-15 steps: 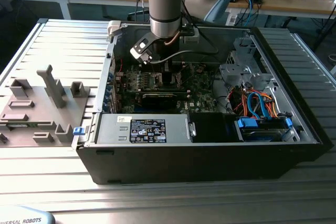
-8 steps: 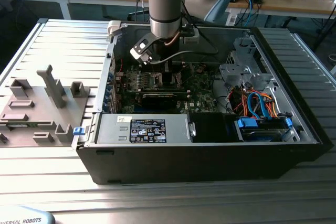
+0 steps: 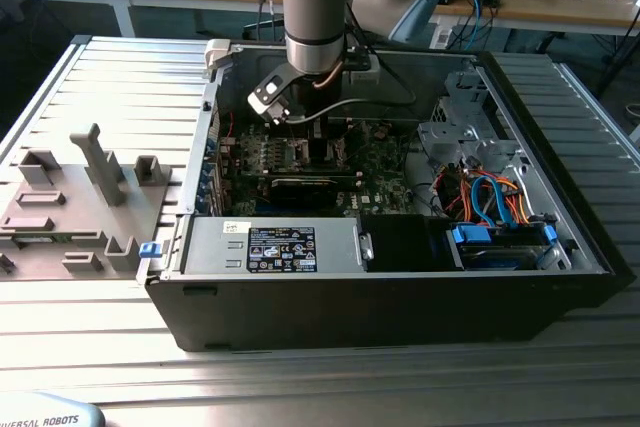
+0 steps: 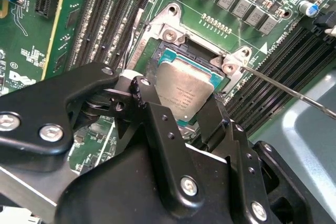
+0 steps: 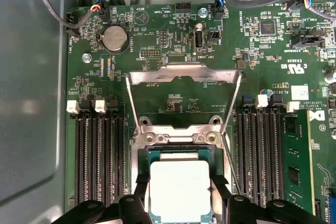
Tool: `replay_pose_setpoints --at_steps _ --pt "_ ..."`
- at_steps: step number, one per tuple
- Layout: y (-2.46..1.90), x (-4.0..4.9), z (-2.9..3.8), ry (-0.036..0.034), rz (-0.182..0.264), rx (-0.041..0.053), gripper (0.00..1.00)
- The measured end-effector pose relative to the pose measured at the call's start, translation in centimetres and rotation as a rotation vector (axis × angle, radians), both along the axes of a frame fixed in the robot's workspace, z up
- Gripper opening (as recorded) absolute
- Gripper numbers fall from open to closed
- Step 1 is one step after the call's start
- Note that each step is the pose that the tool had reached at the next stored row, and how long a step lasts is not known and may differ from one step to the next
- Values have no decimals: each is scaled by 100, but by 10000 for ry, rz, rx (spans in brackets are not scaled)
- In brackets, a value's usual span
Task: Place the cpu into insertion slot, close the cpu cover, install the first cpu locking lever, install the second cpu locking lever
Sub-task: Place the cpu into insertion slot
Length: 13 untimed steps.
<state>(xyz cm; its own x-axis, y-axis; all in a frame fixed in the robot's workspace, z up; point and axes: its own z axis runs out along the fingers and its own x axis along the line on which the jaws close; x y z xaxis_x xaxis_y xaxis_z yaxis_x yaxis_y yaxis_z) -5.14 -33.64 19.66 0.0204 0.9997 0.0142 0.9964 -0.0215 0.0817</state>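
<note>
At the exterior view's left, a grey plastic fixture (image 3: 95,172) sits on a ribbed metal table (image 3: 110,67), beside an open black computer case (image 3: 400,297). At upper centre of that frame, the robot arm (image 3: 315,7) reaches down into the case over the green motherboard (image 3: 385,162). At the exterior view's right are a drive cage (image 3: 470,117) and orange and blue cables (image 3: 490,197).

In the first wrist view, the gripper (image 5: 179,195) has its two black fingers (image 5: 140,190) against opposite edges of the cpu (image 5: 180,179). They are closed to just the chip's width and appear to grip it. The cpu lies directly over the insertion slot (image 5: 155,156), inside its silver rim. I cannot tell whether it is fully seated. The cpu cover (image 5: 184,74) stands swung open beyond the slot. In the second wrist view, a thin wire locking lever (image 4: 283,85) juts out free beside the slot. Memory slots (image 5: 97,156) flank the socket.

Likely risk: if the chip is slightly turned or tilted when let go, it could settle crookedly and bend the socket contacts. A finger dragging on release could lift one edge, and the cover would then close on a misaligned chip
</note>
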Motion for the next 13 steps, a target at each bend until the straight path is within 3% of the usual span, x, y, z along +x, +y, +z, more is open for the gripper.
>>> replay_pose_setpoints --at_steps 8,13 --pt "-28 -1 -2 1 -32 9 54" --pt "5 -1 -1 2 -32 7 54"
